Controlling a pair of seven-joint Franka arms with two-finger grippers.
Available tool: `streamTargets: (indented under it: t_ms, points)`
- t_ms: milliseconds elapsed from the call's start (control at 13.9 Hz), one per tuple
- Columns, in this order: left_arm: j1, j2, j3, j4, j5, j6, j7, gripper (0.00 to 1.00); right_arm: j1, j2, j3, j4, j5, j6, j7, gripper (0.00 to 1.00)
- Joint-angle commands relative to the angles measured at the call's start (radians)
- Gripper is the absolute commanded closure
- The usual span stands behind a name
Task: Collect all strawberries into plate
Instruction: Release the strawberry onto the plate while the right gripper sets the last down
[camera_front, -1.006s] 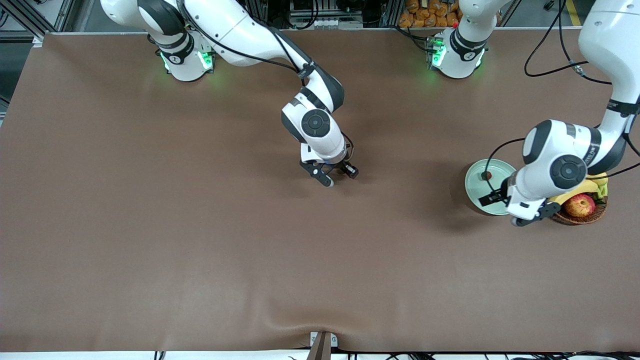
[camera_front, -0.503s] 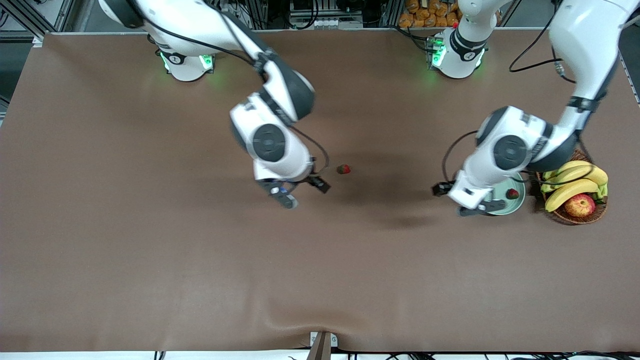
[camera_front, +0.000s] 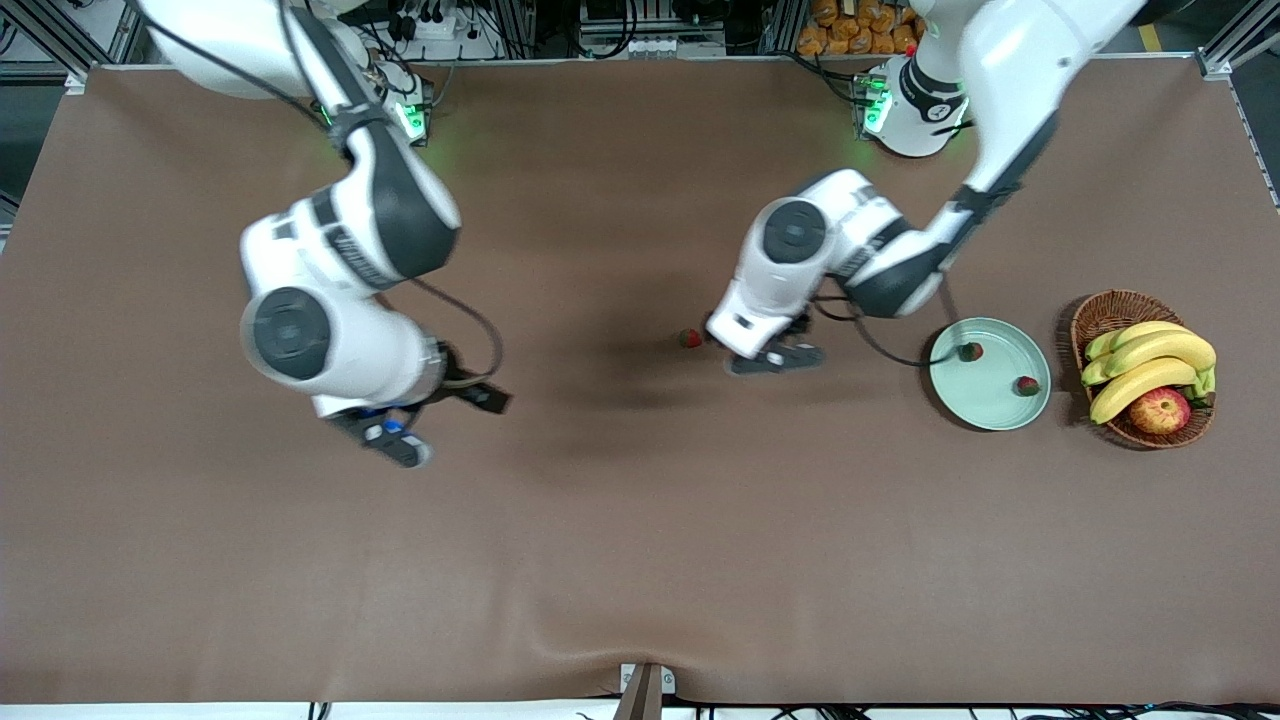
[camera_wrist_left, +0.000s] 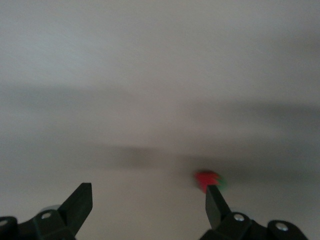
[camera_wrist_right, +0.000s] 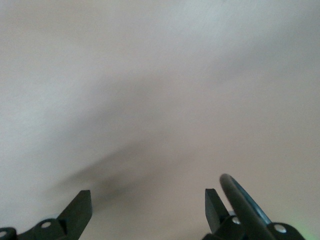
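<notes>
Left hand (camera_front: 752, 352) now beside strawberry (camera_front: 690, 338); plate (camera_front: 985, 405) only in front view.

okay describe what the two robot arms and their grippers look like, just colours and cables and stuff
Both arms are glossy white with dark grey joint bands and round dark grey caps on the wrist joints. Thin black cables loop along each. Green lights glow at their bases. The left gripper and right gripper are black, with short wedge-shaped jaws; the right one shows a small blue spot.

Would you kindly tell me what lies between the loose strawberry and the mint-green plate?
The left gripper, open, stands between the small red strawberry and the round mint-green plate, as the front view shows.
</notes>
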Motion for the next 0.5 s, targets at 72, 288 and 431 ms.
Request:
streamTargets:
  t_ms: [72,288,431]
  points:
    - [-0.191,0.095,0.115,0.054,0.054,0.048,-0.086,0.00,-0.150,-0.061,0.018,-0.035,-0.040,-0.044,-0.295,0.00]
    - [-0.268,0.113,0.200,0.054,0.059,0.130,-0.098,0.00,-0.252,-0.083,0.018,-0.034,-0.137,-0.044,-0.597,0.00]
    - [-0.274,0.129,0.203,0.054,0.061,0.159,-0.085,0.00,-0.332,-0.103,0.018,-0.035,-0.139,-0.050,-0.772,0.00]
